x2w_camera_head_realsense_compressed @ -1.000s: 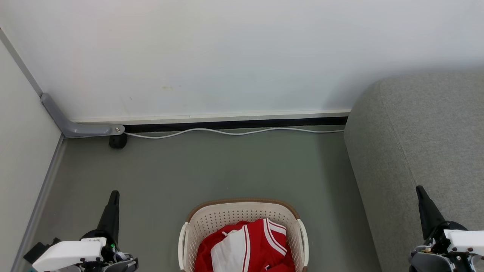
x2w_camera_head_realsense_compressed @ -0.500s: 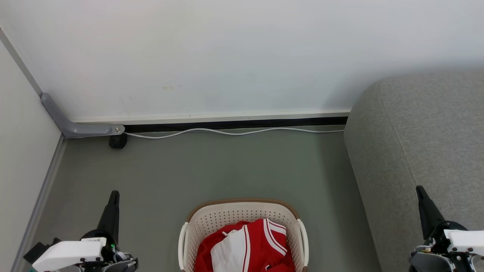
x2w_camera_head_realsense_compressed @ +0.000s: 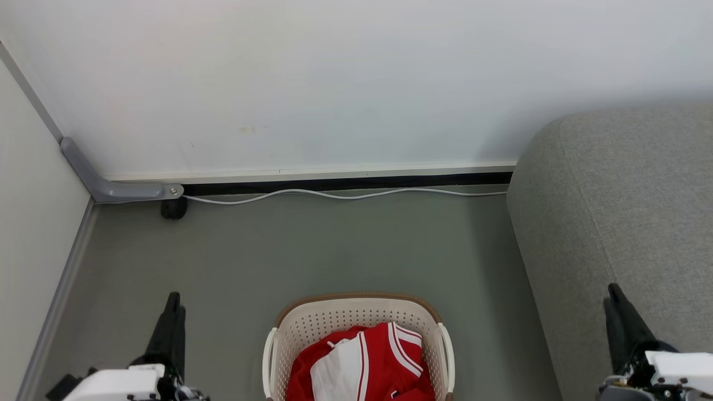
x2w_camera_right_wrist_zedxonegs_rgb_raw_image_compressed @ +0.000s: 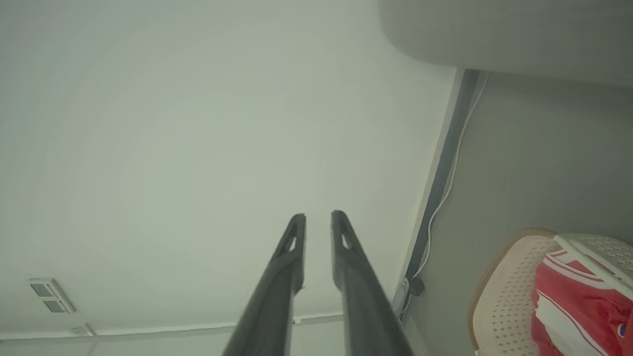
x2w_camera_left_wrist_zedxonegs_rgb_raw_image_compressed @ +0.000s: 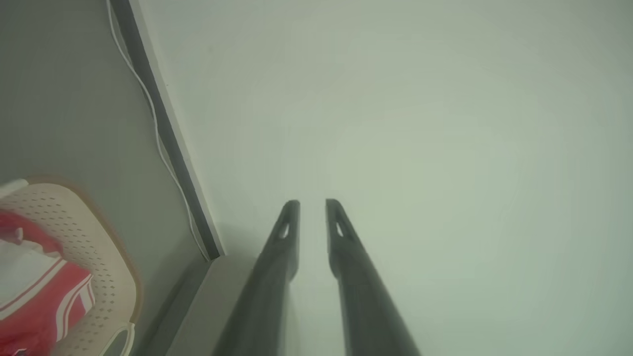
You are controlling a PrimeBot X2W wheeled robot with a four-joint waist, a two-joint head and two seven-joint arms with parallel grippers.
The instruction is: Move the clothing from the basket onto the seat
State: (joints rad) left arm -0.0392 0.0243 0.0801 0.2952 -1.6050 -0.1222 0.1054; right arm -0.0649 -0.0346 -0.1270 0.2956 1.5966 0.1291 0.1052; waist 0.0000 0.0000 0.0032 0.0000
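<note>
Grey-green floor runs up to a white wall, w/ a white cable lying along the skirting. L gripper sits high over the floor, fingers pointing twd the wall. In its wrist view the two fingers stand a narrow gap apart, nothing btwn them. R gripper is the same: narrow gap, holding nothing, tips twd the wall.

Basket stands on the floor btwn the two grippers, to the R of the L one and to the L of the R one, apart from both. Clothing lies heaped inside it, red w/ a white panel and white stripe trim.

Seat is just beside the R gripper on its outer side and stretches ahead of it to the wall. The tip prob. hangs clear of the seat's flank, but the head view is too flat to be sure. Well ahead of the L gripper, at the room corner, a grey bracket sits w/ a black wheel under it.
</note>
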